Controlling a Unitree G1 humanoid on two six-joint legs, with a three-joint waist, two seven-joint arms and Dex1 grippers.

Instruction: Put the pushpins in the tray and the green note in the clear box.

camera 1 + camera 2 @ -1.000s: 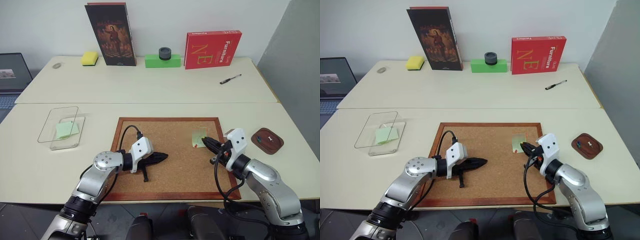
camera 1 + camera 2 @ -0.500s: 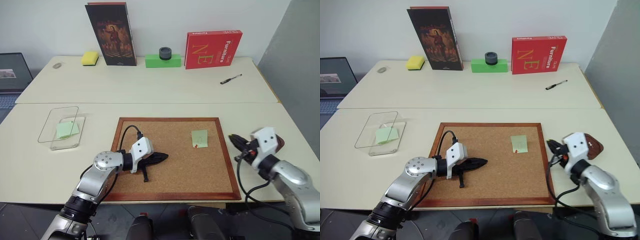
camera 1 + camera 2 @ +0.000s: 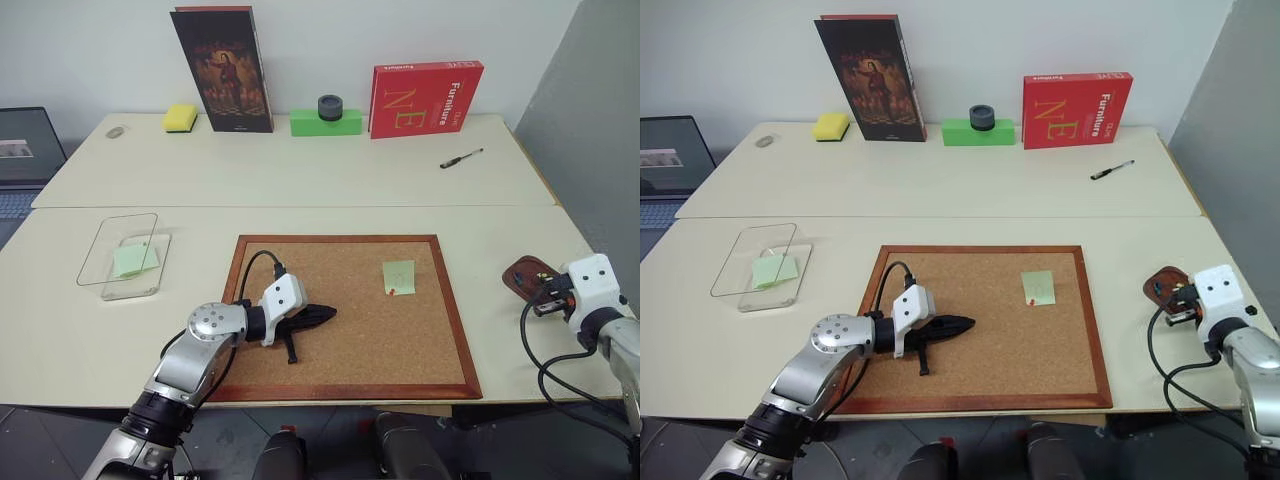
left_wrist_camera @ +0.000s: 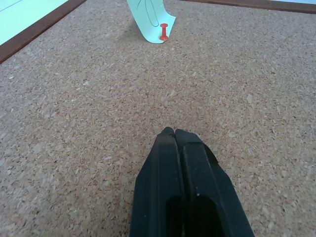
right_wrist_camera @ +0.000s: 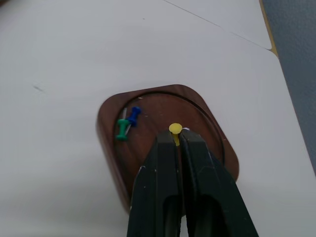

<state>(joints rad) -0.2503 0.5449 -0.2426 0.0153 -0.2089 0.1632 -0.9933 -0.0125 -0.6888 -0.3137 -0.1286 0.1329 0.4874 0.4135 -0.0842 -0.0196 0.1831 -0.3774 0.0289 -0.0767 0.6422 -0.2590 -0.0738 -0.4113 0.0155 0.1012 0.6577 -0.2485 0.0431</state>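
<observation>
Swung from the corkboard (image 3: 355, 310) out over the tray (image 5: 148, 148): right claw (image 5: 176, 136), pinched shut on a yellow pushpin (image 5: 175, 129).
Left claw (image 4: 174, 136) closed empty above cork; green note (image 3: 398, 277) pinned by red pushpin (image 4: 164, 31).

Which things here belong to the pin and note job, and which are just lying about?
Job: brown wooden tray; yellow pushpin in right claw; red pushpin; pale green note; clear plastic box.
Lying about: yellow sponge; black pen; red book.
</observation>
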